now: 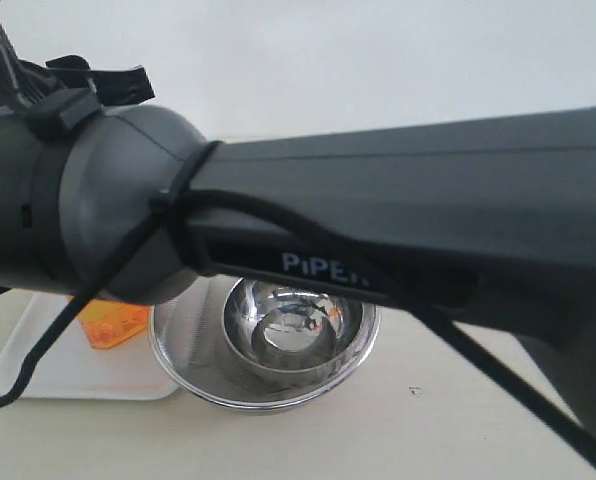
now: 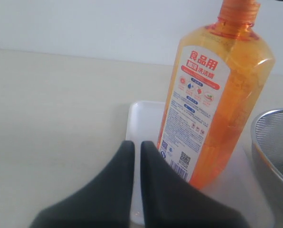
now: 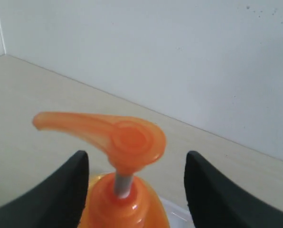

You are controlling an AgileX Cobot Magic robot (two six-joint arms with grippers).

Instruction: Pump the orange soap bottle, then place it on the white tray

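Note:
The orange soap bottle [image 2: 217, 95] stands upright on the white tray [image 2: 141, 114], its white label facing my left wrist camera. My left gripper [image 2: 137, 145] is shut and empty, above the table, short of the tray and away from the bottle. In the right wrist view the orange pump head [image 3: 127, 137] with its white stem sits between the fingers of my right gripper [image 3: 136, 161], which is open around the bottle's neck. In the exterior view only the bottle's bottom [image 1: 113, 322] shows on the tray [image 1: 38, 370]; my right gripper shows at the upper left there, and my left one is out of view.
A dark arm link [image 1: 378, 210] fills most of the exterior view. A round steel mesh strainer [image 1: 178, 350] holding a shiny steel bowl [image 1: 293, 330] stands right beside the tray, and its rim [image 2: 274, 152] is close to the bottle. A pale wall runs behind the table.

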